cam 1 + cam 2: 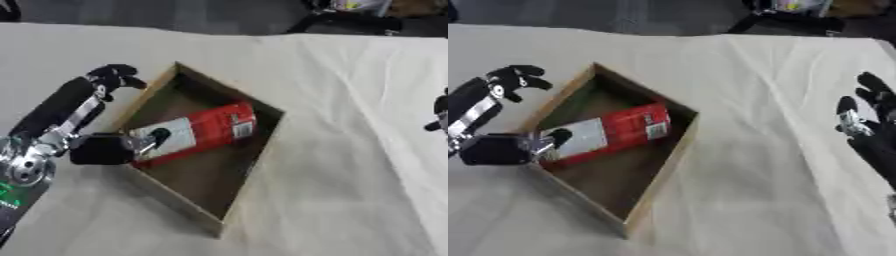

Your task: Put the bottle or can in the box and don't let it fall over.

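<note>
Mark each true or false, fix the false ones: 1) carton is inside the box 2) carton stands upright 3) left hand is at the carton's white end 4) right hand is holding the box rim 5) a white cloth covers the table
1) True: the red and white carton is within the wooden box.
2) False: it leans over, white end up at the box's left wall, red end down inside.
3) True: the left hand is at the white end, a dark fingertip on its face.
4) False: the right hand is off at the right edge, open, touching nothing.
5) True: the white cloth covers the table.
</note>
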Controlling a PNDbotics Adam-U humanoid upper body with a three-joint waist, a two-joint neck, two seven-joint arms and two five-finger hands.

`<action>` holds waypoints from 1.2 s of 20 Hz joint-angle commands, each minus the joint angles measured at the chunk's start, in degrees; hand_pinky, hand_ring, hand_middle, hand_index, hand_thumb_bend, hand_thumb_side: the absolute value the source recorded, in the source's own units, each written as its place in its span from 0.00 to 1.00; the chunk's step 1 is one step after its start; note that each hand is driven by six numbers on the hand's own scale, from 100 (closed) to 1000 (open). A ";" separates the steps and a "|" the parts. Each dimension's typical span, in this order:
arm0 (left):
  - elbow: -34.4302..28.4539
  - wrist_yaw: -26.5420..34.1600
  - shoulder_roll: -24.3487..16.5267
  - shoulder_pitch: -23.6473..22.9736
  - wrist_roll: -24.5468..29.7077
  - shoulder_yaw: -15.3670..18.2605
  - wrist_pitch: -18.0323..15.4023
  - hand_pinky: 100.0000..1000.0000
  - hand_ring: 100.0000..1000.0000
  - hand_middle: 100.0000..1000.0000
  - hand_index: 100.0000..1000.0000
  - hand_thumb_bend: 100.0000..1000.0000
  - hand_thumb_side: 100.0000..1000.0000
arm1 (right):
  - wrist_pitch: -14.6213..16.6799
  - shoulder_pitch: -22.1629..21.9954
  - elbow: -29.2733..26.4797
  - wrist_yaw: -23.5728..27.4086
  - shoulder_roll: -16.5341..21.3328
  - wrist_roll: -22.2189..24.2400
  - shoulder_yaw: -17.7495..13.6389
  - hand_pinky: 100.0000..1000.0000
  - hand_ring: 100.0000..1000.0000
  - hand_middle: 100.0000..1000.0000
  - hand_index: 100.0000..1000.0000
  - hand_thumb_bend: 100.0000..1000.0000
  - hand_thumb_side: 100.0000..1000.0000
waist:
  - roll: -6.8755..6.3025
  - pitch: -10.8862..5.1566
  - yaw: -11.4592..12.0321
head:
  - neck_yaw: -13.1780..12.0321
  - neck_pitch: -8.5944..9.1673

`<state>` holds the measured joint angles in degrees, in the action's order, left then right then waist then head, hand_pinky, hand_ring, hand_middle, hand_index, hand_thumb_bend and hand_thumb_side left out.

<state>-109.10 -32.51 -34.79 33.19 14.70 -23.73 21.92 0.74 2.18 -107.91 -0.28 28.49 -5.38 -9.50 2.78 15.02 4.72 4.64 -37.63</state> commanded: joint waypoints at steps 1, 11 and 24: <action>-0.42 -2.43 -1.04 0.80 0.71 1.26 -0.45 0.75 0.92 0.89 0.82 0.44 0.70 | 0.00 0.17 -1.18 0.15 1.30 -0.24 -0.68 0.52 1.00 0.98 1.00 0.00 0.59 | -0.75 -2.14 -0.01 | 0.13 0.50; -5.03 3.39 0.14 0.13 -9.65 8.19 -0.13 0.59 0.88 0.91 0.77 0.00 0.70 | 0.27 -0.02 -1.83 0.18 1.70 -0.56 -0.96 0.52 1.00 0.97 1.00 0.00 0.57 | -0.71 -3.13 0.52 | 2.52 0.10; -5.47 18.66 1.53 -11.83 -33.50 22.92 -2.91 0.44 0.82 0.97 0.74 0.01 0.62 | 0.28 -0.30 -2.50 0.68 2.44 -1.25 -1.29 0.53 1.00 0.98 1.00 0.00 0.56 | -1.40 -5.47 1.78 | 4.40 -1.57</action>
<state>-113.59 -15.11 -32.70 21.03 -17.04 -2.37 19.05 0.98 1.65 -109.00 0.08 28.98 -6.36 -10.13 2.20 11.40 6.45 8.77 -38.87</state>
